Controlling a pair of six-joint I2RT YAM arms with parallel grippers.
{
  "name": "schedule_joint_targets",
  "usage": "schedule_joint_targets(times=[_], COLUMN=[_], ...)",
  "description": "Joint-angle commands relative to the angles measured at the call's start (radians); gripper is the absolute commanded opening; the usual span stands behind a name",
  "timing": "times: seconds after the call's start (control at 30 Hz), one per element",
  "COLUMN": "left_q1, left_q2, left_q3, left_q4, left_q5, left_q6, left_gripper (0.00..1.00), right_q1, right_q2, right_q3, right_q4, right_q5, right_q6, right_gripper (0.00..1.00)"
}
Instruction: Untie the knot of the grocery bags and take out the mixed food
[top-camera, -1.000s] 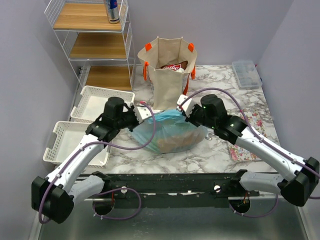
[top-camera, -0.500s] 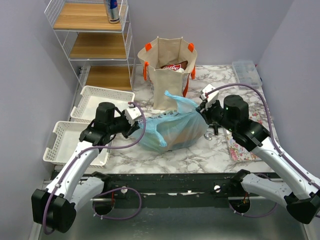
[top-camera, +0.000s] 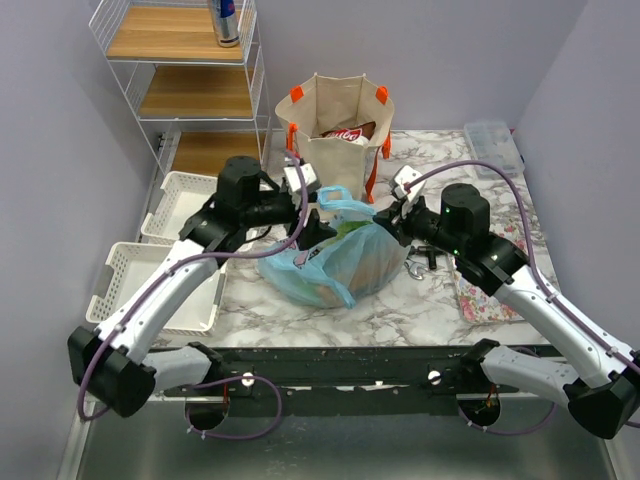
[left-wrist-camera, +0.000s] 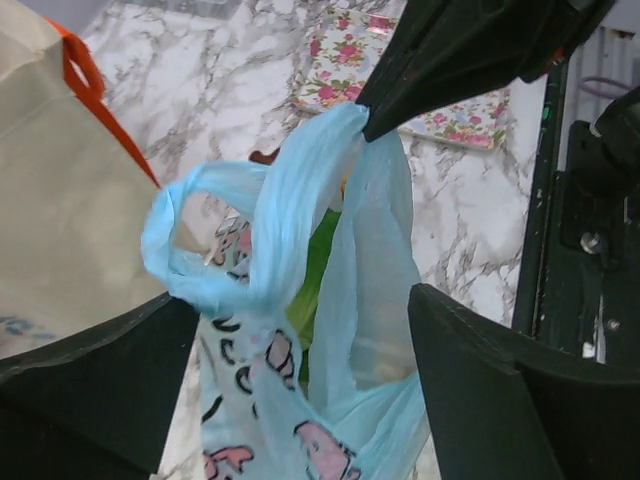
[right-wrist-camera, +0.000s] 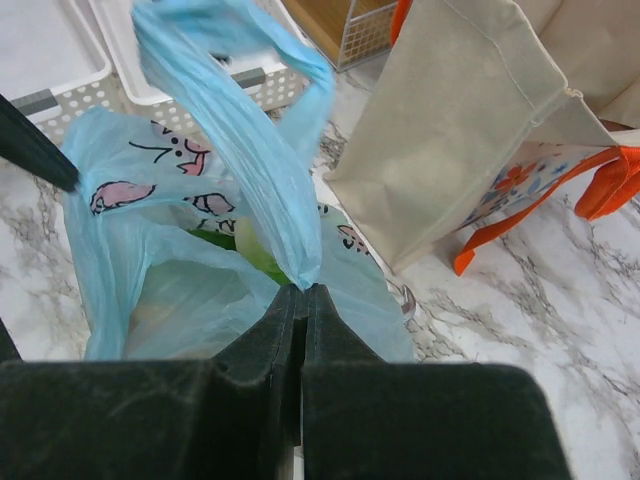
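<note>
Left wrist view: left gripper (left-wrist-camera: 300, 300) jaws gape astride the light-blue plastic bag (left-wrist-camera: 290, 200) loop at centre; right gripper (right-wrist-camera: 302, 290) clenches its handle. Close on the loop, pull apart gently.

Thin translucent plastic bag (top-camera: 345, 265), matt canvas tote (top-camera: 335, 160), marble-patterned table (top-camera: 400, 300)

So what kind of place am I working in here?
Probably a mock home-kitchen test bench: a marble-patterned tabletop, a white wire rack with wooden shelves, a beige canvas tote with orange handles and a thin light-blue plastic bag.
</note>
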Motion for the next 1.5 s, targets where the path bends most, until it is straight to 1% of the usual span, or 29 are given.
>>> schedule_joint_targets(times=[0.0,0.13,0.17,0.27,0.33,0.4,0.43,0.47,0.5,0.53,0.63,0.67,0.8,0.87,1.0,1.07,1.1,1.13,1.17,1.2,1.23,1.27,1.3,1.37,1.4,1.47], left_q1=[-0.047,-0.06,-0.056,-0.057,-0.057,-0.051,-0.049,-0.048,-0.047,-0.045,-0.019,-0.001,0.079,0.109,0.13,0.129,0.127,0.122,0.116,0.108,0.101,0.09,0.082,0.069,0.066,0.065], left_q2=[0.124,0.22,0.245,0.309,0.329,0.331,0.332,0.335,0.343,0.35,0.347,0.35,0.352,0.357,0.382,0.399,0.406,0.413,0.416,0.415,0.415,0.413,0.409,0.397,0.391,0.379], left_q3=[-0.018,-0.01,0.003,0.038,0.016,-0.037,-0.061,-0.072,-0.066,-0.056,-0.057,-0.051,-0.029,-0.025,0.004,0.029,0.044,0.056,0.07,0.081,0.092,0.1,0.105,0.103,0.094,0.075], left_q4=[0.214,0.352,0.369,0.428,0.513,0.618,0.666,0.686,0.68,0.656,0.619,0.594,0.514,0.496,0.458,0.45,0.446,0.446,0.438,0.426,0.412,0.395,0.384,0.382,0.396,0.414], left_q5=[0.034,-0.013,-0.014,0.045,0.093,0.139,0.16,0.185,0.201,0.201,0.162,0.144,0.091,0.063,0.055,0.083,0.098,0.122,0.136,0.146,0.157,0.162,0.166,0.164,0.161,0.147], left_q6=[-0.228,-0.376,-0.409,-0.491,-0.541,-0.57,-0.583,-0.59,-0.592,-0.578,-0.571,-0.569,-0.535,-0.521,-0.471,-0.466,-0.474,-0.48,-0.482,-0.481,-0.482,-0.482,-0.487,-0.511,-0.534,-0.566], left_gripper=[0.89,0.89,0.87,0.8,0.79,0.82,0.81,0.72,0.59,0.44,0.07,0.0,0.0,0.0,0.0,0.0,0.0,0.0,0.0,0.03,0.09,0.14,0.16,0.19,0.26,0.46], right_q1=[-0.005,-0.005,-0.005,-0.005,-0.005,-0.005,-0.005,-0.005,-0.005,-0.005,-0.005,-0.005,-0.005,-0.005,-0.005,-0.005,-0.005,-0.005,-0.005,-0.006,-0.005,-0.005,-0.005,-0.005,-0.005,-0.004], right_q2=[-0.023,-0.052,-0.06,-0.081,-0.09,-0.099,-0.103,-0.108,-0.112,-0.117,-0.132,-0.138,-0.191,-0.229,-0.279,-0.288,-0.289,-0.284,-0.275,-0.264,-0.244,-0.219,-0.185,-0.107,-0.064,0.006], right_q3=[0.023,0.007,0.003,-0.007,-0.01,-0.011,-0.011,-0.012,-0.015,-0.017,-0.016,-0.015,-0.022,-0.04,-0.039,-0.038,-0.037,-0.038,-0.033,-0.027,-0.023,-0.015,-0.004,0.022,0.038,0.067], right_q4=[0.059,0.05,0.046,0.039,0.036,0.034,0.032,0.03,0.026,0.019,-0.026,-0.044,-0.14,-0.175,-0.259,-0.275,-0.273,-0.263,-0.249,-0.232,-0.209,-0.192,-0.17,-0.128,-0.099,-0.042], right_q5=[-0.034,-0.026,-0.025,-0.014,0.003,0.023,0.032,0.046,0.055,0.064,0.098,0.124,0.258,0.317,0.331,0.329,0.329,0.316,0.282,0.248,0.221,0.183,0.163,0.122,0.11,0.107], right_q6=[0.013,0.013,0.012,0.013,0.013,0.018,0.021,0.031,0.038,0.044,0.057,0.062,0.058,0.058,0.058,0.058,0.058,0.056,0.045,0.037,0.032,0.027,0.029,0.042,0.062,0.114], right_gripper=[0.01,0.01,0.01,0.01,0.01,0.01,0.01,0.01,0.01,0.01,0.01,0.01,0.01,0.06,0.08,0.08,0.11,0.17,0.28,0.39,0.52,0.62,0.7,0.77,0.79,0.82])
